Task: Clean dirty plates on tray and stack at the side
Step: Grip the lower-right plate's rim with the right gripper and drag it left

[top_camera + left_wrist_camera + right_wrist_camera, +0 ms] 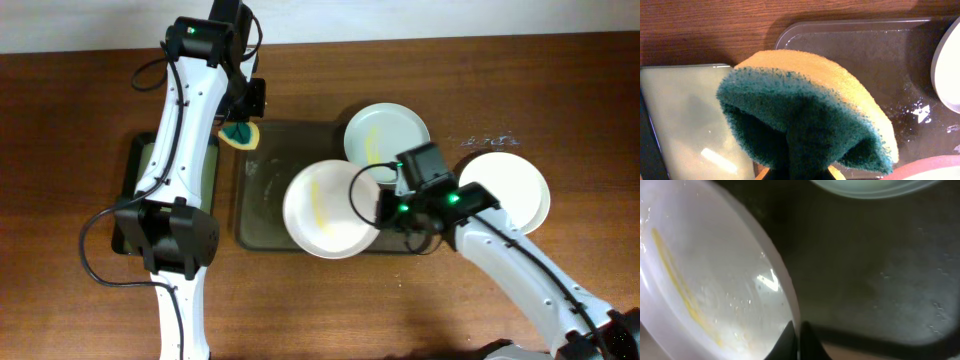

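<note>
Sponge (805, 120), green and yellow, is pinched in the left hand (241, 130) at the big dark tray's (262, 205) far left corner. The right hand (799, 339) pinches the yellow-smeared white plate (320, 205) by its rim mid-tray, to the sponge's right.

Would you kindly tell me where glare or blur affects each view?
Overhead: sharp except for the blurred right arm, though the rightmost plate nearly washes out. Left wrist: sponge crisp, wet glints on the tray. Right wrist: soft focus, a glare spot on the smeared plate.
</note>
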Controlling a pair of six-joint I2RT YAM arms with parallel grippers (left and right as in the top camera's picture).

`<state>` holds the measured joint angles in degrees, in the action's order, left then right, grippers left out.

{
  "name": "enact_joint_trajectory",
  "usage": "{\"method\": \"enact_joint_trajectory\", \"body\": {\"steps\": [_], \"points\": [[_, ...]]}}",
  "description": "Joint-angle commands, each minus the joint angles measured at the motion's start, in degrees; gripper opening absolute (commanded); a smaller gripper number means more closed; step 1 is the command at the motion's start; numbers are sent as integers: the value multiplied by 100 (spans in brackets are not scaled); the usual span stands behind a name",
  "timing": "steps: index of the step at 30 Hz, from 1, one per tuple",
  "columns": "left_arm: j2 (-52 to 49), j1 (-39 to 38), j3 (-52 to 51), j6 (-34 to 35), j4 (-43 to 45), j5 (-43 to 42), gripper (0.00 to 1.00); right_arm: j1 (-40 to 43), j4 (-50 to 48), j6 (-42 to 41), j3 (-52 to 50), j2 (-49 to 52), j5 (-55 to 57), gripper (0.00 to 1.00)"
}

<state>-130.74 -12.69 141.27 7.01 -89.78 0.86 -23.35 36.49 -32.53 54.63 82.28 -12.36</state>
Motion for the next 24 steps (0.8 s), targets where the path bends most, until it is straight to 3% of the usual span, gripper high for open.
{"method": "enact_joint_trajectory", "body": {"steps": [1,3,9,13,14,19,22,24], "points": [[35,11,96,-109,11,39,0,-505,-964,-894,122,555,428,4],[35,11,96,-109,13,39,0,-627,-1215,-876,428,1161,407,4],[35,11,96,-109,20,39,0,-745,-151,-697,2197,3001,376,4],[35,11,96,-109,42,37,0,-741,15,-540,2199,3222,247,10],[35,11,96,-109,44,37,0,-728,44,-317,2221,3220,243,17],[35,11,96,-109,57,37,0,-461,162,1158,2426,3220,-162,32],[33,11,96,-109,74,37,0,-282,-7,2017,2424,3222,-262,28],[33,11,96,-109,81,37,0,-284,-168,2033,2424,3248,-293,22]]}}
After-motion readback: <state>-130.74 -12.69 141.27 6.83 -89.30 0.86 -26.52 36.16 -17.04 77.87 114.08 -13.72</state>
